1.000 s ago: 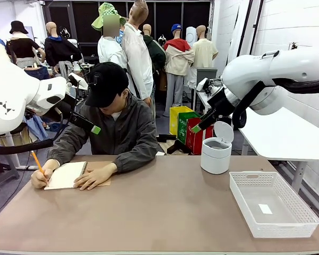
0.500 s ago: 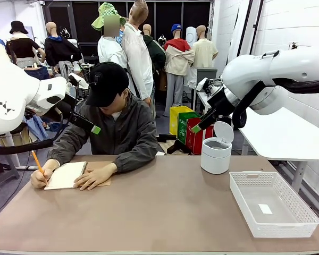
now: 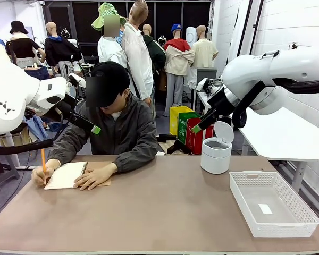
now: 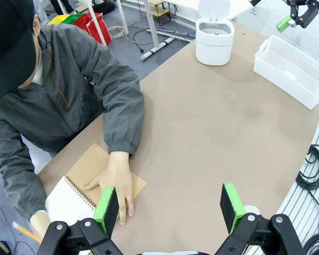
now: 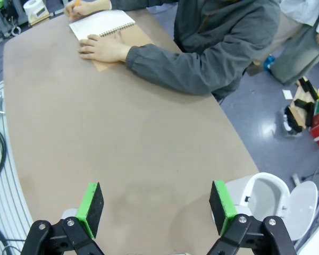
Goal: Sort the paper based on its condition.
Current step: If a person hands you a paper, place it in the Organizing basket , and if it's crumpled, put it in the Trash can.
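Left wrist view: open spiral-bound notebook with brown cardboard cover (image 4: 64, 204), 8 o'clock, partly under the person's hand (image 4: 117, 178). Its near end is hidden behind a green pad (image 4: 106, 204) of the left tool (image 4: 169, 201). White slotted plastic basket (image 4: 290, 61) cut off at 2 o'clock.

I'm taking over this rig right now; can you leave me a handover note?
Left end effector: open, empty, raised over the table near the person.
Right end effector: open, empty, raised beside the bin.
The person is writing with a pencil in the spiral notebook.
Done: nothing sorted; the basket holds a small white piece of paper.
Left: wait for loose sheets, then sort each by condition, probably between bin and basket.
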Robot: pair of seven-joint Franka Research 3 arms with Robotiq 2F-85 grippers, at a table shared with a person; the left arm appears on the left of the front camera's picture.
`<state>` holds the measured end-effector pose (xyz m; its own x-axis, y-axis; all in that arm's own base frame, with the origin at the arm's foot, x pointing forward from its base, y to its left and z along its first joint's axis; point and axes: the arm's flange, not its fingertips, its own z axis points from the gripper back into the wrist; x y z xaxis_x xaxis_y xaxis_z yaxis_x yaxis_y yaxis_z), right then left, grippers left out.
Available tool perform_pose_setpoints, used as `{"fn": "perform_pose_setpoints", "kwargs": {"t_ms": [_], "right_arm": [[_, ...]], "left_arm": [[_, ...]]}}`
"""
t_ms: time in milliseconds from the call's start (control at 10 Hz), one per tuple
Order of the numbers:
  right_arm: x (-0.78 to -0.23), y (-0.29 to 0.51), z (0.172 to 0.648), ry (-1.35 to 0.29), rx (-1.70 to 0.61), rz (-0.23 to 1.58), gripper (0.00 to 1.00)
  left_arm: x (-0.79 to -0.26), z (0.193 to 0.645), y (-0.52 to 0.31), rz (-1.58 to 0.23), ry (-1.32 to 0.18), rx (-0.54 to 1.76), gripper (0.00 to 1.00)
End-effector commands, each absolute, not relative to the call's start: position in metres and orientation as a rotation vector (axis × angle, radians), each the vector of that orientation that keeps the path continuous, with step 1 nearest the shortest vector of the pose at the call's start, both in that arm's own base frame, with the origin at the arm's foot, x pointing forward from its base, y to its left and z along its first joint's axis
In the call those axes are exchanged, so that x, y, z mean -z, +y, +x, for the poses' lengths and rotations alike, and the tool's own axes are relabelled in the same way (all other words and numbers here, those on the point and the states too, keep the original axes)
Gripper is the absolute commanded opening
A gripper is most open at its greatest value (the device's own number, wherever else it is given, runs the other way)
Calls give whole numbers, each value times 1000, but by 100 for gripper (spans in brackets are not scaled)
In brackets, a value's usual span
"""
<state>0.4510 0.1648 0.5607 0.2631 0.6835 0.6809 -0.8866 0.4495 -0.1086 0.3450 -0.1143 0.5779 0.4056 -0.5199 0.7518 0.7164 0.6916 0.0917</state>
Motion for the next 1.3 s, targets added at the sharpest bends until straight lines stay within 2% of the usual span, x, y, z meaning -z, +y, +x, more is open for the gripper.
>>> {"fn": "perform_pose_setpoints", "kwargs": {"t_ms": [0,1200], "right_arm": [[-562,165,451,-728,-1080,315,100],[-562,165,451,-728,-1080,315,100]], "left_arm": [[-579,345,-113,-268,-836,791,100],[-579,345,-113,-268,-836,791,100]]}}
